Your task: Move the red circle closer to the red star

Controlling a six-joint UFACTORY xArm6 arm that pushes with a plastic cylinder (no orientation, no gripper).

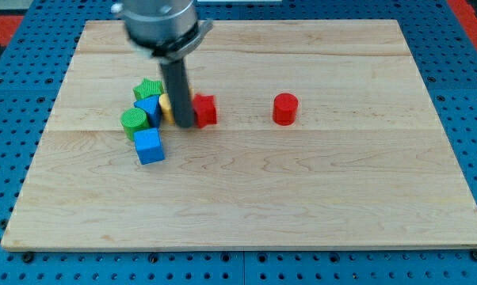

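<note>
Wooden table (302,206), blocks in far-left part. Nearest: blue cube (150,146). Then green cylinder (133,121), blue block (149,108), yellow block (165,105). My tip (184,125) touching red star (204,109), at its left. Red circle (285,108) well apart just right of centre. Green star (148,88) farthest. No jaws fitted, only rod.

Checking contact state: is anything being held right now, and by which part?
Nothing is held; the rod cannot grip. My tip is down on the board, right beside the red star, on its left. The red circle sits apart, untouched.
</note>
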